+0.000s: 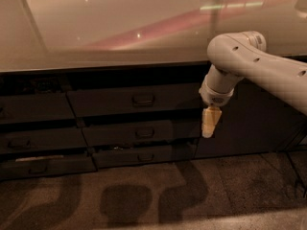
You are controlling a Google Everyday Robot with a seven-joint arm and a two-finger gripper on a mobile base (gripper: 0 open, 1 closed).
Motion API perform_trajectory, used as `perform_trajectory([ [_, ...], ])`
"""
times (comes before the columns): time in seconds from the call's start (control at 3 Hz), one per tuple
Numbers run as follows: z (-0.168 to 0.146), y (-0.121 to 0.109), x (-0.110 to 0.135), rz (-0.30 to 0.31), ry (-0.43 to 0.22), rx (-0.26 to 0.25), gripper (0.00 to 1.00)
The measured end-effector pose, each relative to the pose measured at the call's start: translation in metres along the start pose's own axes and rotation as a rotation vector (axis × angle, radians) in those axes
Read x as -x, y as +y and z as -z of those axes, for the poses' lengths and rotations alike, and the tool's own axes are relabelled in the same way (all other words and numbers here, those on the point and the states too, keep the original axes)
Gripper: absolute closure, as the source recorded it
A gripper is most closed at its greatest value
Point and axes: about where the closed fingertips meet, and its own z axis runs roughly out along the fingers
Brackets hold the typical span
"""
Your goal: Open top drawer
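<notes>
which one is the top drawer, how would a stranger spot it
Under the long pale countertop runs a bank of dark drawer fronts. In the middle stack, the top drawer is the uppermost front, its right end beside the gripper. It is taller than the two slimmer fronts below it.

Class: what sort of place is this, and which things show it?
Likely a kitchen or office pantry: a pale countertop, stacked dark drawers beneath, top drawer shut; the gripper hangs near its right end.

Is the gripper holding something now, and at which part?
Nothing is held. The gripper hangs to the right of the top drawer, apart from its handle.
</notes>
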Motion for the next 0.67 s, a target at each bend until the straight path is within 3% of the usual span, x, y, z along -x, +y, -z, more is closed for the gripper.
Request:
perform_trajectory([
  [0.33,-0.0023,0.0002,0.0005,0.039,-0.068,0.027,0.0],
  [0.67,-0.007,0.0039,0.0016,0.099,-0.266,0.117,0.0],
])
